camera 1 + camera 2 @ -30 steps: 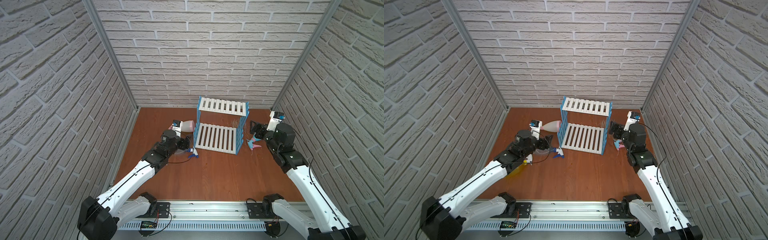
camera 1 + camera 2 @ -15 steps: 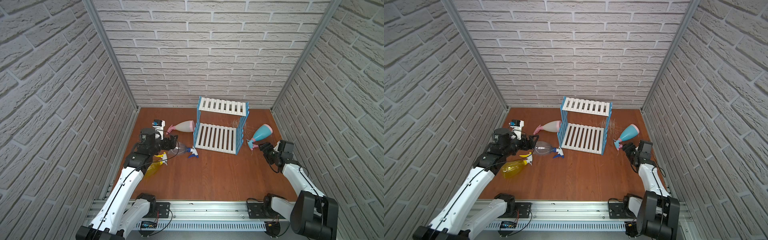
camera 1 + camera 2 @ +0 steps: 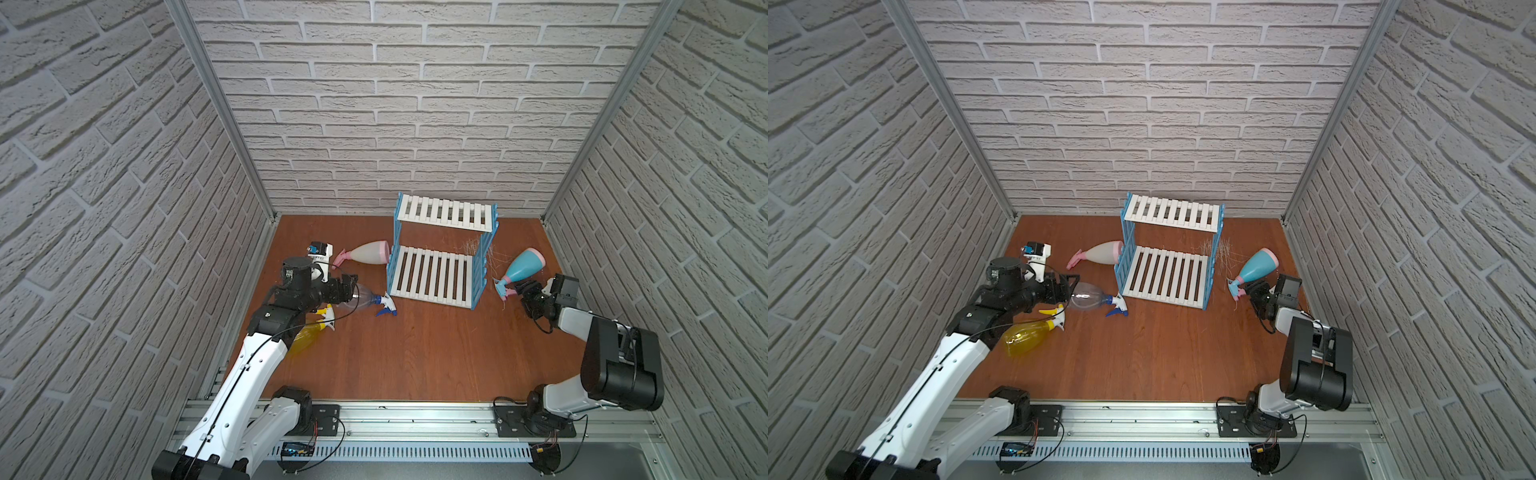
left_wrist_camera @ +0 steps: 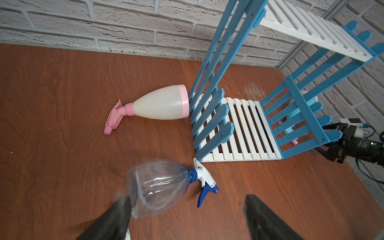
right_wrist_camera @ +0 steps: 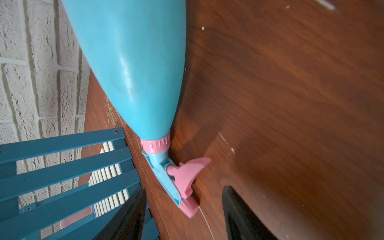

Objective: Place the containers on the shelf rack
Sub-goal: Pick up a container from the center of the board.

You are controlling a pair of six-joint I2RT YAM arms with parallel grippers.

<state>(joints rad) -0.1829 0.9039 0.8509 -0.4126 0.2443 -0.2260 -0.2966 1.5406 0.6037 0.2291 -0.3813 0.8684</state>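
Note:
The shelf rack (image 3: 440, 253) (image 3: 1167, 257) stands at the back with both white shelves bare. All the containers lie on their sides on the floor. The cream-pink cone (image 3: 368, 252) (image 4: 160, 102) rests with its base against the rack's left frame. The clear bottle (image 3: 363, 300) (image 4: 158, 182) lies in front of it, with the yellow bottle (image 3: 1027, 336) nearer, partly under my left arm. My left gripper (image 3: 351, 289) (image 4: 187, 199) is open high above the clear bottle's base. The light-blue cone (image 3: 524, 266) (image 5: 133, 62) lies right of the rack. My right gripper (image 3: 519, 291) (image 5: 184, 190) is open, its jaws either side of that bottle's pink trigger head.
Brick-pattern walls close in the left, back and right sides. Thin straw-like fibres (image 3: 478, 249) lie beside the rack's right frame. The metal rail (image 3: 415, 415) with both arm bases runs along the front edge. My right arm (image 4: 353, 143) shows past the rack in the left wrist view.
Both arms have drawn back from the rack but only the right one has dropped low. The left gripper now hovers high above the clear bottle's base, the right one at the light-blue cone's trigger. No container has moved.

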